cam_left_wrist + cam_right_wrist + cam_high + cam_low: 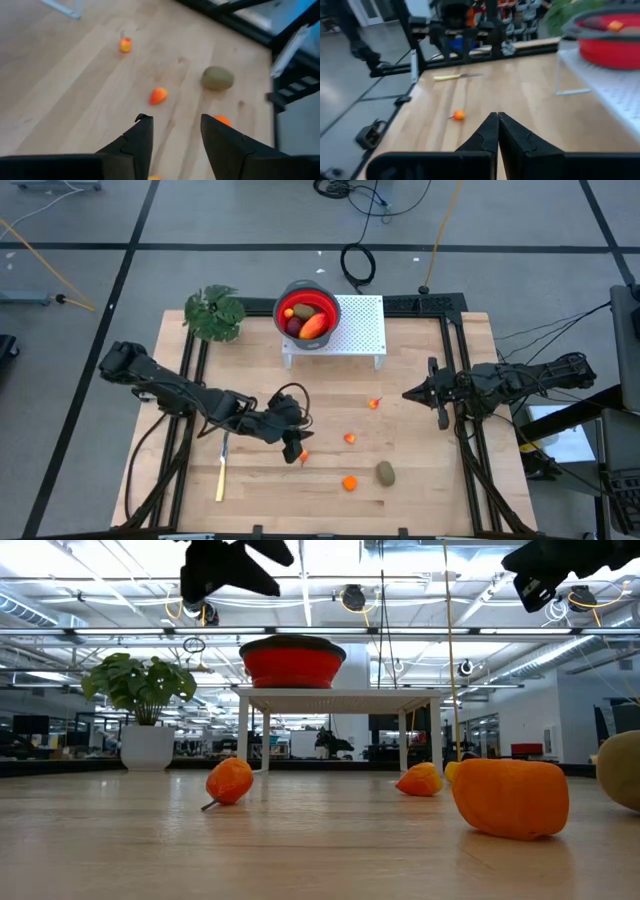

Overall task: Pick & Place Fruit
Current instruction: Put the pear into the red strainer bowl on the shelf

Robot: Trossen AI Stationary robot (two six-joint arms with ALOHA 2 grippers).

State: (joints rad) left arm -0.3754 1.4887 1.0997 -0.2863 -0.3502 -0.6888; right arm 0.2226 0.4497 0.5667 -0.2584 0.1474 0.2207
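A red bowl on a white perforated stand at the far middle holds a red-orange piece, a dark red ball and an olive one. On the table lie an olive-brown oval and several tiny orange fruits. My left gripper hovers open above the tiny orange fruit nearest it, with nothing between its fingers. My right gripper waits shut at the right, clear of everything.
A pale-yellow knife lies near the front left. A green plant stands at the far left, beside the bowl. Dark frame rails run along the table's right and left sides.
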